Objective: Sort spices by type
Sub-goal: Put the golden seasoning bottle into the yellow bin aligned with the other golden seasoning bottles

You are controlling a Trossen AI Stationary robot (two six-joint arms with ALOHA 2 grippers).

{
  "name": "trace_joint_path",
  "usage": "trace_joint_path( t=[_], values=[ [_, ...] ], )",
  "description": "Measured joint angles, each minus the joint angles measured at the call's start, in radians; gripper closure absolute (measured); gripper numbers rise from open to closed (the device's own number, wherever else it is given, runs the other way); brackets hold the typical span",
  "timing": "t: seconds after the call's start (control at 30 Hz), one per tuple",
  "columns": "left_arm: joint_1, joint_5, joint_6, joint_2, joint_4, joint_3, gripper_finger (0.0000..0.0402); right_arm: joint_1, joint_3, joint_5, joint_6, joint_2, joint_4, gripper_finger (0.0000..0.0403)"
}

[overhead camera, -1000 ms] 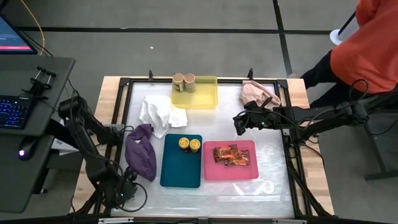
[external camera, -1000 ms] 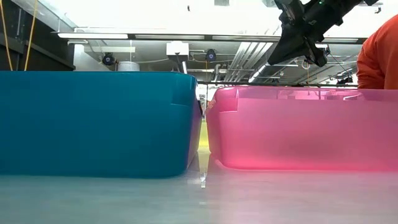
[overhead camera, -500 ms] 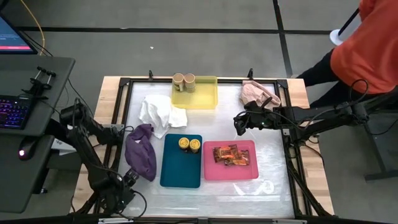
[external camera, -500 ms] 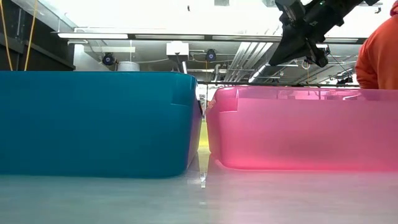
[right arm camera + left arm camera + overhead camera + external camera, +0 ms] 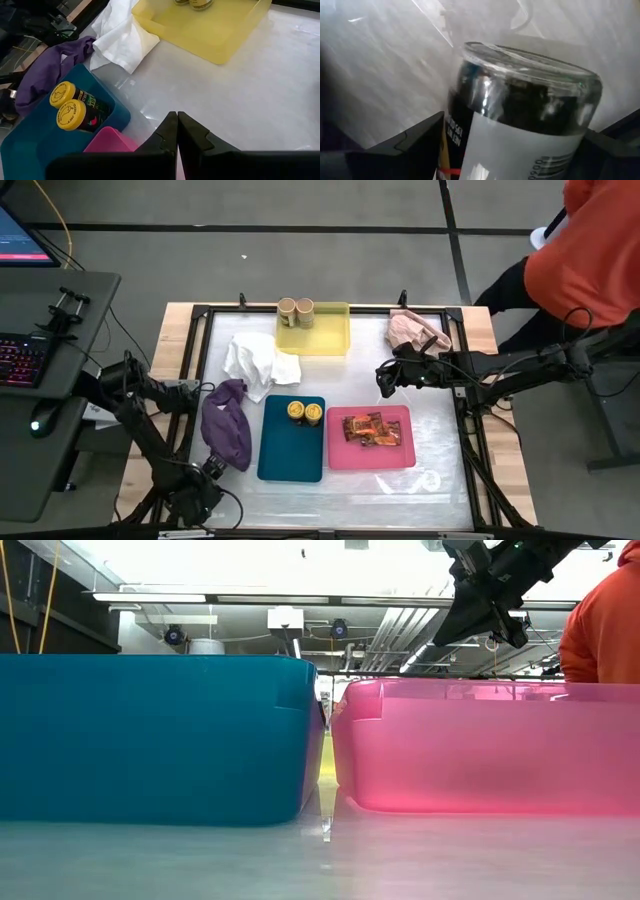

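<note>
White cloth (image 5: 258, 360), purple cloth (image 5: 227, 425), pink cloth (image 5: 415, 330) beside three trays.

Glass jar (image 5: 520, 115) with dark contents and white label, base outward, between two open dark fingers (image 5: 400, 150) of left gripper (image 5: 515, 160), above pale shiny tabletop (image 5: 380, 65).

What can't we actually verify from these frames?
- Lid of the jar between the left gripper's fingers: left wrist view shows only its base and label; high view too small.
- Tray contents in low view: teal tray and pink tray walls hide them.
- Tan-lid jars: cut off by the right wrist view's edge.
- Anything beneath the pink cloth: covered.
</note>
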Motion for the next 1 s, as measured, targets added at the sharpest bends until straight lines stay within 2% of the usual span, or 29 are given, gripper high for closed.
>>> trace_joint_path(
  t=[0.1, 0.2, 0.37, 0.5, 0.63, 0.73, 0.8, 0.9, 1.0],
  values=[
    [0.017, 0.007, 0.0, -0.017, -0.003, -0.002, 0.0114, 0.0, 0.0, 0.0, 0.0, 0.0, 0.0, 0.0402],
    [0.044, 0.001, 0.001, -0.066, -0.017, 0.006, 0.0158, 0.0, 0.0, -0.013, 0.004, 0.0, 0.009, 0.0402],
    [0.11, -0.04, 0.009, -0.214, -0.122, 0.04, 0.0159, 0.001, 0.0, -0.099, -0.008, 0.0, 0.115, 0.0402],
    [0.204, -0.175, 0.077, -0.376, -0.239, 0.115, 0.0159, 0.001, 0.0, -0.192, -0.052, 0.0, 0.365, 0.0402],
    [0.343, -0.386, 0.236, -0.531, -0.226, 0.203, 0.0159, 0.001, 0.0, -0.196, -0.092, 0.0, 0.605, 0.0395],
    [0.485, -0.566, 0.349, -0.61, -0.111, 0.248, 0.0159, 0.001, 0.0, -0.169, -0.096, 0.005, 0.72, 0.0363],
    [0.592, -0.623, 0.392, -0.645, 0.035, 0.261, 0.0159, 0.002, 0.0, -0.166, -0.094, 0.02, 0.788, 0.0326],
    [0.734, -0.614, 0.423, -0.679, 0.307, 0.261, 0.0159, 0.003, 0.0, -0.164, -0.039, 0.076, 0.923, 0.0257],
    [0.832, -0.55, 0.437, -0.679, 0.575, 0.261, 0.0159, 0.003, 0.0, -0.164, 0.011, 0.162, 1.06, 0.0182]
  ],
)
